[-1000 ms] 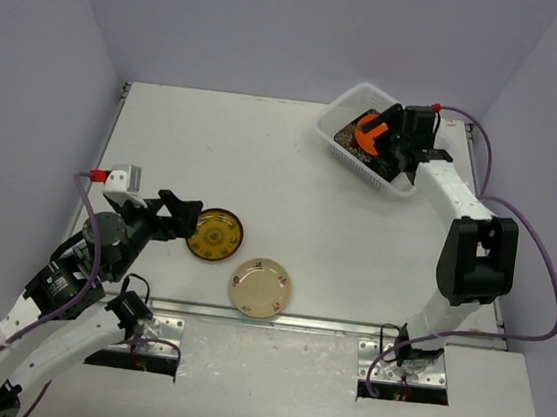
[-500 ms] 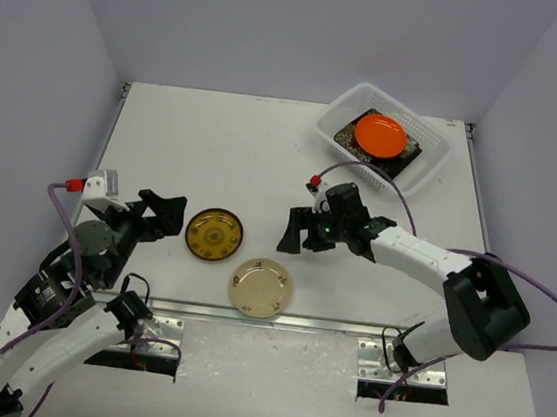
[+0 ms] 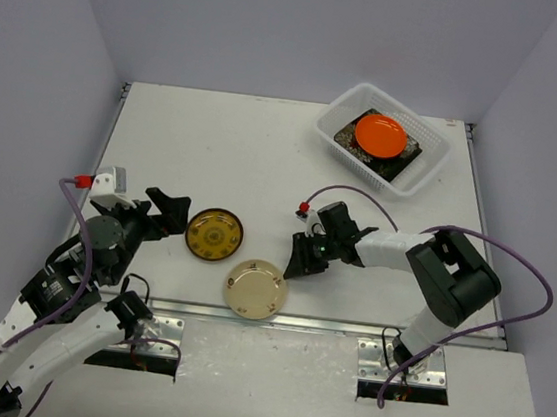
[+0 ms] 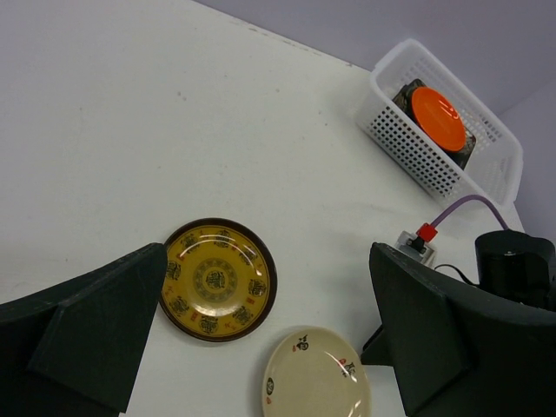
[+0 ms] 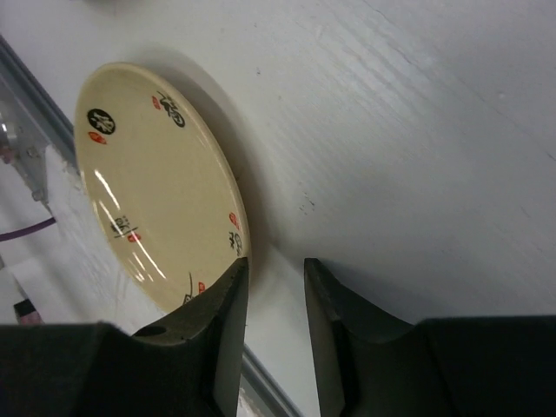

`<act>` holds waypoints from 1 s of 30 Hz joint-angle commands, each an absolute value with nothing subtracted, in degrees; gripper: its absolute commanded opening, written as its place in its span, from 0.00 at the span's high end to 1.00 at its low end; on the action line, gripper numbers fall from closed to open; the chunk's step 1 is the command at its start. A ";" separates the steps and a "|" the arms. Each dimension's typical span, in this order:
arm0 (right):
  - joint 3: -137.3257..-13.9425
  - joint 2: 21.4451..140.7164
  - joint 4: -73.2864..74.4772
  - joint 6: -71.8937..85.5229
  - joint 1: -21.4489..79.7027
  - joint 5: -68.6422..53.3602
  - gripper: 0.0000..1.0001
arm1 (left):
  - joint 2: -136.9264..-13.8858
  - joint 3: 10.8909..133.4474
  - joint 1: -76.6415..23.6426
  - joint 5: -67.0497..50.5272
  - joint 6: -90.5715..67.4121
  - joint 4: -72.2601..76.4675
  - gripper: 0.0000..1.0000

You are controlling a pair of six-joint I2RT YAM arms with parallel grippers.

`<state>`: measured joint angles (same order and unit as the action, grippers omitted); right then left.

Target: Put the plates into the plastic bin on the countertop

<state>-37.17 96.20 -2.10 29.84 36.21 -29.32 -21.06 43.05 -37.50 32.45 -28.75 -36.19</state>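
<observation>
A cream plate (image 3: 254,289) (image 4: 317,375) (image 5: 148,191) lies near the countertop's (image 3: 216,141) front edge. A brown-yellow patterned plate (image 3: 214,233) (image 4: 217,279) lies up and to the left of it. My right gripper (image 3: 297,266) (image 5: 271,269) is low at the cream plate's right rim. Its jaws stand narrowly apart with only bare tabletop between them, and one finger (image 5: 221,304) touches the rim from outside. My left gripper (image 3: 179,215) (image 4: 268,261) hangs wide open left of the patterned plate. The plastic bin (image 3: 423,175) (image 4: 408,148) holds an orange plate (image 3: 381,134) (image 4: 439,115) on top of dark ones.
A metal rail (image 3: 326,325) runs along the front edge just beyond the cream plate. The right arm's purple cable (image 3: 356,192) loops over the table between the bin and the plates. Grey walls close in the left, back and right sides.
My right arm left the bin, swept down to the cream plate and narrowed its jaws. The orange plate stayed in the bin. The cream plate slid slightly left. The left arm shifted a little.
</observation>
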 commanded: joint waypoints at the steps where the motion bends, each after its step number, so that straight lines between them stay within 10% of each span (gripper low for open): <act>1: -35.68 101.13 -5.05 29.34 37.03 -30.33 0.65 | -21.24 43.35 -37.97 31.61 -28.15 -34.30 0.00; 20: -34.27 102.09 -9.53 32.21 39.18 -35.25 0.64 | -20.57 43.33 -37.97 31.20 -27.95 -34.01 0.00; 30: -36.52 108.15 -11.00 34.12 39.55 -37.94 0.94 | -20.22 43.24 -37.97 31.24 -27.86 -34.01 0.00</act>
<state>-36.42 104.66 -13.13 35.17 38.95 -41.57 -20.87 43.05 -37.50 31.45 -28.71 -36.13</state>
